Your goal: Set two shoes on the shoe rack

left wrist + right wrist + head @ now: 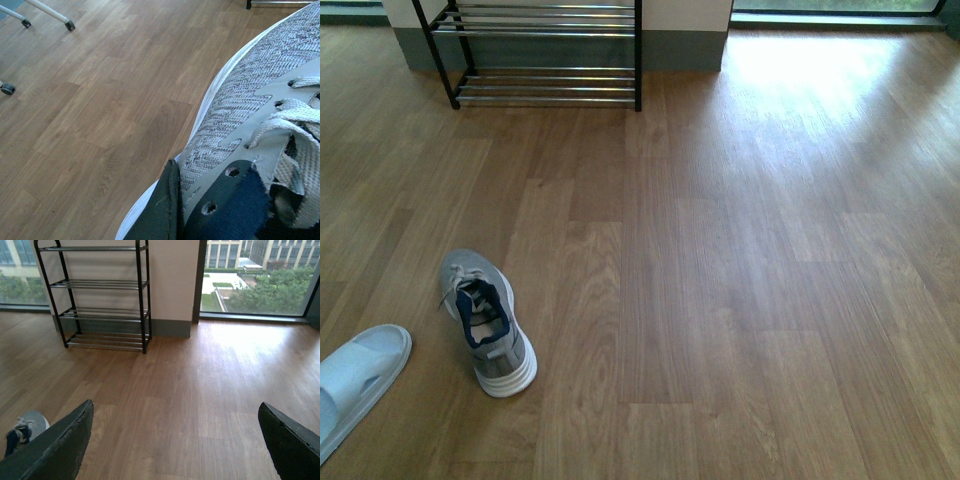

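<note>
Left wrist close-up: sneaker (260,100) touches left finger (162,210), hold unclear; right gripper (175,412) wide.

No lettering, brand or number can be read in any view. The grey sneaker (488,325) on the floor and the knit sneaker (260,90) seen close up show no legible mark.

My front camera looks down across the floor (770,250) toward the rack (545,30). My left wrist camera sits hard against a shoe (260,100). My right wrist camera faces that same rack (95,285), level and far.
</note>
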Controlling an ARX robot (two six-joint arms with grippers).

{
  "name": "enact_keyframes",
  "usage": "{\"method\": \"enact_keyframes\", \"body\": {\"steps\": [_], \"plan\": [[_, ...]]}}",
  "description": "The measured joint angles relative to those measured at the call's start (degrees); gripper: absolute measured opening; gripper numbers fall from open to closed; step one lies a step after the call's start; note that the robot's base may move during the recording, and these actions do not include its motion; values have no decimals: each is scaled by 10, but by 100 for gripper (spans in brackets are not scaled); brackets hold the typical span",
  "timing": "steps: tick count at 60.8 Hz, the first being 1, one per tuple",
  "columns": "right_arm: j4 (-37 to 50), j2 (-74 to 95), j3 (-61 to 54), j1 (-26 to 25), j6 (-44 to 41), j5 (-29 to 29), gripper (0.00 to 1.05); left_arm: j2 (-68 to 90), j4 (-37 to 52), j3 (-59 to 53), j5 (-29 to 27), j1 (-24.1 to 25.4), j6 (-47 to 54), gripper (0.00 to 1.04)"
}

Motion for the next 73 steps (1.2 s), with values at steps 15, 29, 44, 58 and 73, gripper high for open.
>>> {"method": "enact_keyframes", "body": {"steps": [15, 29, 44, 58, 73], "plan": [[0, 0, 0, 0, 0, -1, 95, 0, 0, 0, -4, 0, 0, 2], [0, 0, 0, 0, 0, 1, 95, 0, 0, 0, 5, 0, 0, 2], [0, 0, 0, 0, 0, -1, 95, 0, 0, 0, 0, 0, 0, 2], [0, 0, 0, 0, 0, -7, 95, 0, 0, 0, -9, 1, 0, 2], [0, 0, 0, 0, 0, -3, 95, 0, 0, 0, -1, 1, 0, 2]]}}
